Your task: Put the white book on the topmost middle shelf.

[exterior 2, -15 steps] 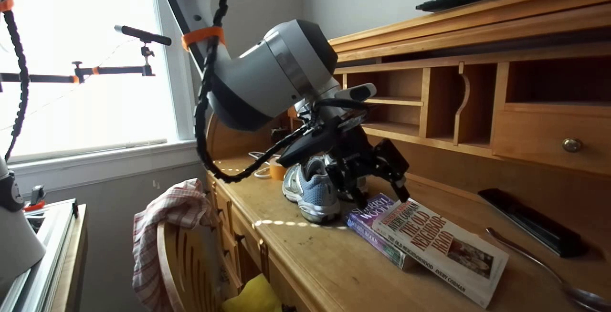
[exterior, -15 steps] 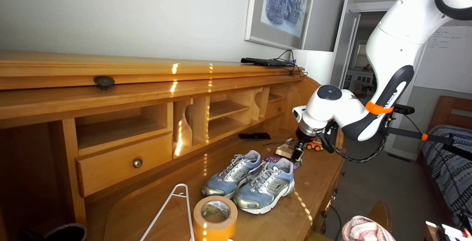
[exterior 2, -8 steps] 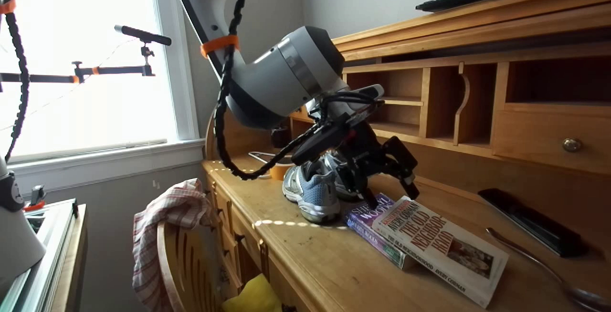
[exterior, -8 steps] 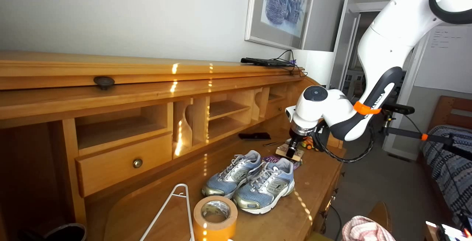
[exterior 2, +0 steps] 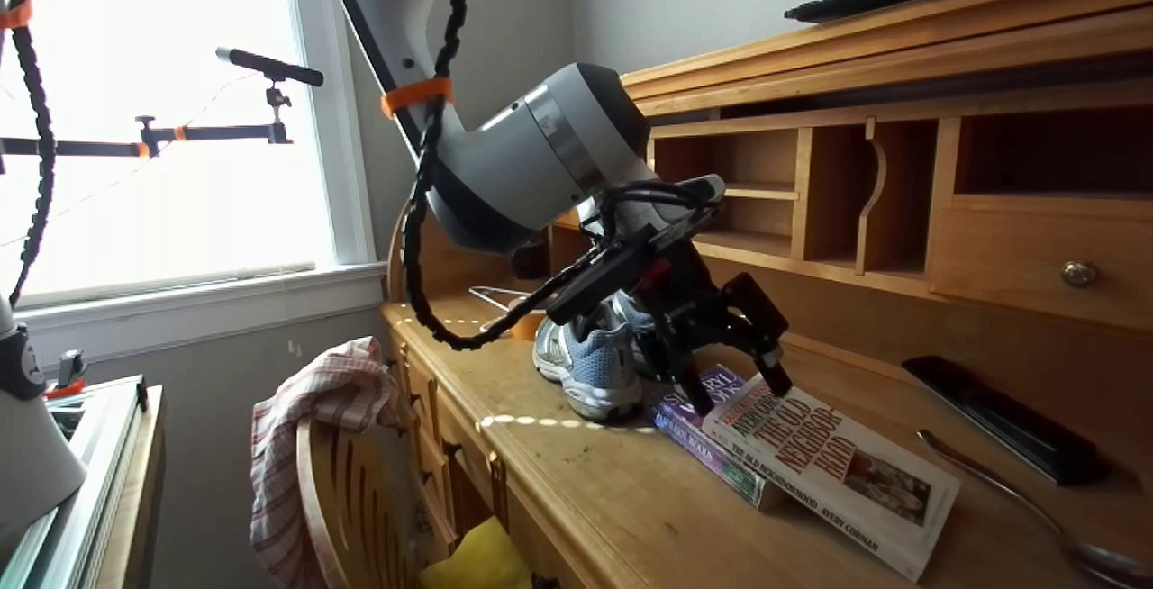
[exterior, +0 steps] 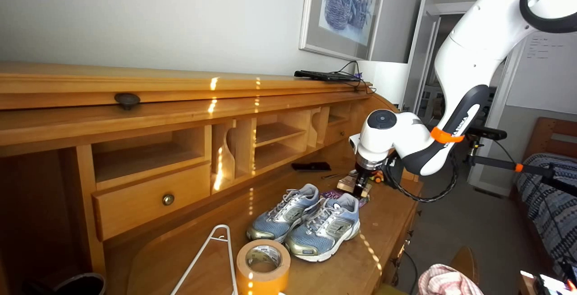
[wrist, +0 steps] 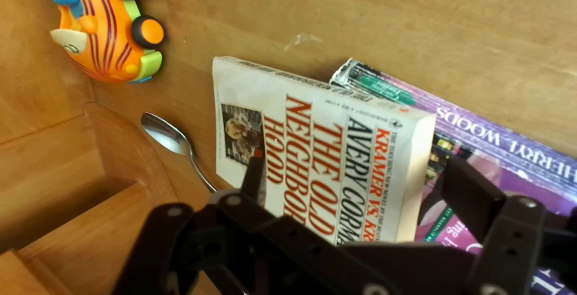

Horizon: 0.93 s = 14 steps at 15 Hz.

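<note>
White, orange-strapped arm [exterior: 464, 71], black fingers [wrist: 471, 198]

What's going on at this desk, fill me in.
A robot arm has its jaws open over one end of a white book, holding nothing. The book lies tilted, partly on a purple book. It's meant for the topmost middle shelf, but hasn't been picked up yet.

On the desk [exterior 2: 630, 499], the upper book [exterior 2: 833, 467] lies partly over the lower book [exterior 2: 708, 456]. From the upper book: in an exterior view, shoes [exterior 2: 590, 371] at ten o'clock, chair [exterior 2: 351, 499] at nine; in the wrist view, spoon [wrist: 167, 136] at nine, car [wrist: 108, 33] at ten. From the shoes, in an exterior view: shelf [exterior: 278, 133] at eleven, hanger [exterior: 231, 259] at eight, tape [exterior: 266, 279] at seven.
</note>
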{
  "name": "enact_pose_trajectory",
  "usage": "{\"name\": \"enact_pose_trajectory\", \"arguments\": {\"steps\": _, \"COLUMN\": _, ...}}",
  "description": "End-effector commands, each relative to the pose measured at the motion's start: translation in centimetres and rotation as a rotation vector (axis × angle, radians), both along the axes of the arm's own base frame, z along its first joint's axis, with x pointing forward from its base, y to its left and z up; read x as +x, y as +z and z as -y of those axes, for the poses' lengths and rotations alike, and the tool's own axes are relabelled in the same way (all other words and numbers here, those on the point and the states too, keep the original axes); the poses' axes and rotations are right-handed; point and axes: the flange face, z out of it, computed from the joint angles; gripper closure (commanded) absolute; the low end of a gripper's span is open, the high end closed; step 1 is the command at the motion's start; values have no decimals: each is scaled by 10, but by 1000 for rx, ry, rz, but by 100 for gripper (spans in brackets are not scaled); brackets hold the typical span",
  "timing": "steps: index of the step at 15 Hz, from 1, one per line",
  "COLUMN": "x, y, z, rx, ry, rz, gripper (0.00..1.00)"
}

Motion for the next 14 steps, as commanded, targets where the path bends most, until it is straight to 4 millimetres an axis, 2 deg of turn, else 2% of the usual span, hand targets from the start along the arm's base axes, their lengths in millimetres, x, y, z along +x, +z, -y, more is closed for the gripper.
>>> {"name": "enact_pose_trajectory", "arguments": {"steps": 1, "x": 4, "y": -12, "z": 5, "rx": -11, "ry": -12, "rz": -23, "gripper": 0}}
{"name": "enact_pose_trajectory", "arguments": {"steps": 14, "x": 15, "y": -27, "z": 7, "rx": -26, "ry": -4, "rz": -32, "gripper": 0}}
